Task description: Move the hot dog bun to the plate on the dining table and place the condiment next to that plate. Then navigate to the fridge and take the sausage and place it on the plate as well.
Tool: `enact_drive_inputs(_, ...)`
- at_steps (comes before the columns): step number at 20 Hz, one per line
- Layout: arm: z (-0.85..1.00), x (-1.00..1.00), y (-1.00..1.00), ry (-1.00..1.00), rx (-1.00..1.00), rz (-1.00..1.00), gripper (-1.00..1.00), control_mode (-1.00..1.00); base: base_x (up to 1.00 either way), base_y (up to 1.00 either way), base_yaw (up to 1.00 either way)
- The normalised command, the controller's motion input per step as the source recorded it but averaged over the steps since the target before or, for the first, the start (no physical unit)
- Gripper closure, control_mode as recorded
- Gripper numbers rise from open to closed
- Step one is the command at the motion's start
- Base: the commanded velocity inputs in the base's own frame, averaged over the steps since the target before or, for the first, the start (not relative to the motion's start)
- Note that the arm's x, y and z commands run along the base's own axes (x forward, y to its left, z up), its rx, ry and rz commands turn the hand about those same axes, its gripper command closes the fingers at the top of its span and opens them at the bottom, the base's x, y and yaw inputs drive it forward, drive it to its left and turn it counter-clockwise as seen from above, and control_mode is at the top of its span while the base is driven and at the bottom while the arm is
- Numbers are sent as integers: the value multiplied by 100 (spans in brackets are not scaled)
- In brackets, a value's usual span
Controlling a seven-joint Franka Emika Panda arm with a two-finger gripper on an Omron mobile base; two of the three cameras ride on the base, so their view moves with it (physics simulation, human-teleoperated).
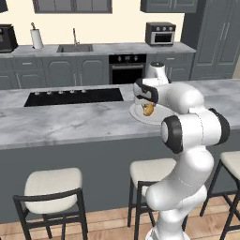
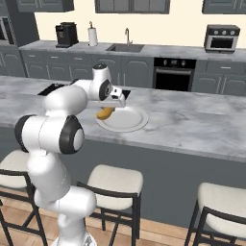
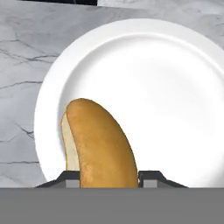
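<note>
The golden hot dog bun (image 3: 98,144) sits between my two dark fingertips, with my gripper (image 3: 109,179) shut on it. It hangs just above the round white plate (image 3: 166,96) on the grey marble dining table (image 1: 70,124). In the left base view the bun (image 1: 148,109) shows under my hand over the plate (image 1: 140,116). The right base view has the bun (image 2: 104,113) at the plate's (image 2: 127,120) left rim, under the gripper (image 2: 108,109). The condiment and sausage are out of view.
A black cooktop (image 1: 72,96) is set into the table left of the plate. Stools (image 1: 51,190) stand along the near side. Behind are the sink counter (image 1: 75,48), an oven (image 1: 126,68), a toaster oven (image 1: 160,33) and a coffee machine (image 2: 66,33).
</note>
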Motion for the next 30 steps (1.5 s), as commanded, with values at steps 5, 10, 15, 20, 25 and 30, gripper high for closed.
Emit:
enact_drive_inputs(5, -31, 39, 0, -1, 0, 2, 100, -100, 0, 0, 0)
enact_drive_inputs(10, -4, 0, 0, -7, 0, 0, 100, -100, 0, 0, 0)
enact_drive_inputs(15, -1, -21, -1, -7, 0, 0, -100, -100, 0, 0, 0)
enact_drive_inputs(20, 32, -18, 0, -1, 7, 1, -100, -100, 0, 0, 0)
enact_drive_inputs(25, 88, -22, 1, -4, 4, 0, -100, -100, 0, 0, 0)
enact_drive_inputs(30, 96, -97, 0, 5, 0, 0, -100, -100, 0, 0, 0)
